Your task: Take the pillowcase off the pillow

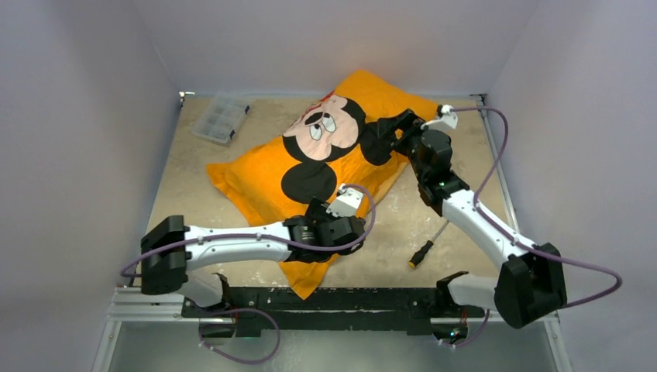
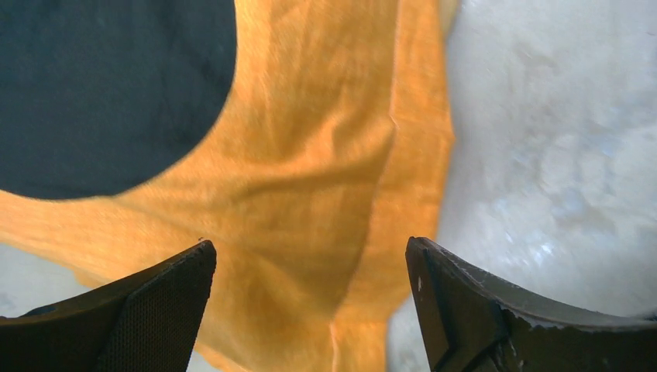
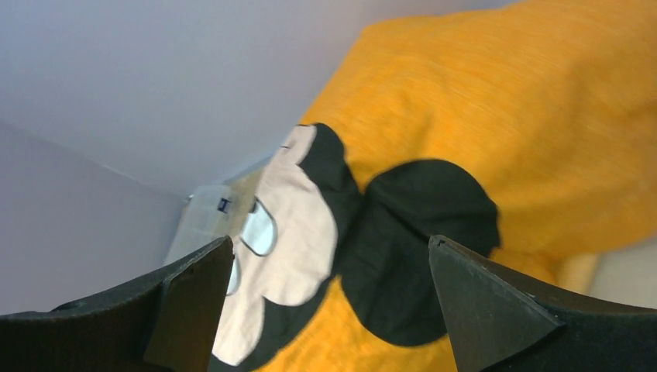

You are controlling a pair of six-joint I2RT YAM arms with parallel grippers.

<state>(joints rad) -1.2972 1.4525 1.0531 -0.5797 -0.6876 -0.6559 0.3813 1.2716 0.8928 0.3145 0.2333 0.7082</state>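
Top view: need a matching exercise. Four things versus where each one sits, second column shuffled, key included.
Things:
1. pillowcase
2. plastic box
3. screwdriver
4. left gripper

Places:
A. far left corner of the table
B. on the table, beside the right arm
C. open, above the cloth's near end
D. mid-table, mouse face up

Pairs: 1-D, 2-A, 3-B, 4-C

Even bright light; soft shadows; wrist views slightly blurred.
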